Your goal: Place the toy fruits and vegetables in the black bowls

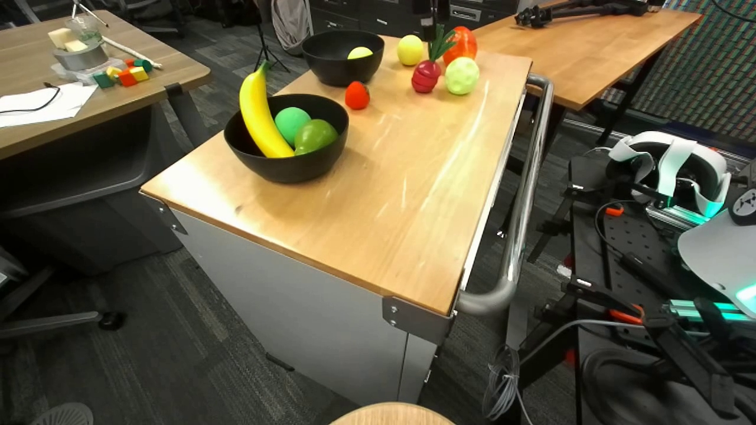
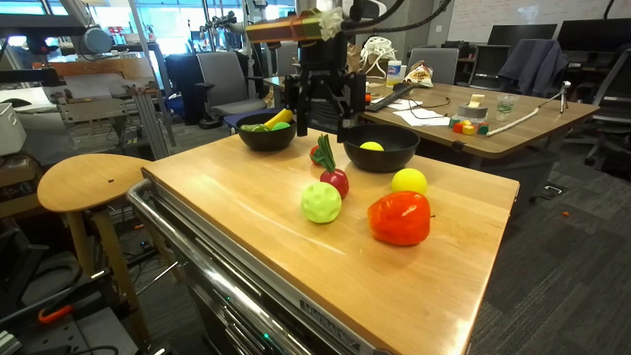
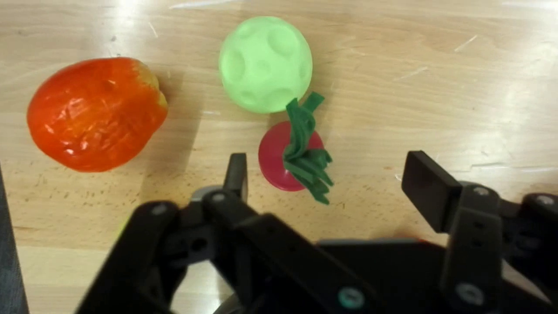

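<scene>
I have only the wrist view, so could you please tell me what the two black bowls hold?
Observer: In an exterior view, one bowl holds a banana, a pale green toy and a dark green toy.
Operator: Thank you, and the other bowl?
Observer: A yellow toy shows inside it.
Operator: Am I down at tabletop level, beside the radish?
Observer: No, an exterior view shows the end effector hanging above the tabletop.

Wooden tabletop [image 1: 401, 183] with bowls [image 1: 292, 169], toys [image 2: 399, 218]
</scene>
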Action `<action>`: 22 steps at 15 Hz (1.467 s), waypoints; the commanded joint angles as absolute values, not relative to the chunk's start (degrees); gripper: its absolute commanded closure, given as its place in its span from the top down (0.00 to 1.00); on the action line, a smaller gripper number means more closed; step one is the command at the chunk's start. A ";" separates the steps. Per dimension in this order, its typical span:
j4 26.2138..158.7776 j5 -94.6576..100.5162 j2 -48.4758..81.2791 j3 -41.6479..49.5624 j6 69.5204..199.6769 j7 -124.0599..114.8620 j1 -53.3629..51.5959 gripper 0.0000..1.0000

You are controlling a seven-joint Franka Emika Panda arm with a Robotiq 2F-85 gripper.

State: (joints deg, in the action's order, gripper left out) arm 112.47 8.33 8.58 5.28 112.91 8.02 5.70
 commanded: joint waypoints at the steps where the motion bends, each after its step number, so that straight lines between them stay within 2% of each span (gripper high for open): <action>1: 112.17 9.82 11.29 5.33 113.74 7.89 5.66 0.58; 7: 111.86 9.67 13.22 5.54 114.50 8.47 6.08 0.11; 9: 112.16 9.64 12.04 5.57 115.68 9.16 6.26 0.01; 17: 110.20 8.49 4.91 6.46 128.42 8.57 7.08 0.01; 22: 104.62 5.33 12.39 6.27 136.83 6.45 7.10 0.01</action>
State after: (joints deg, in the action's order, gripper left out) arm 108.69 7.64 6.80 6.49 132.90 7.87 6.99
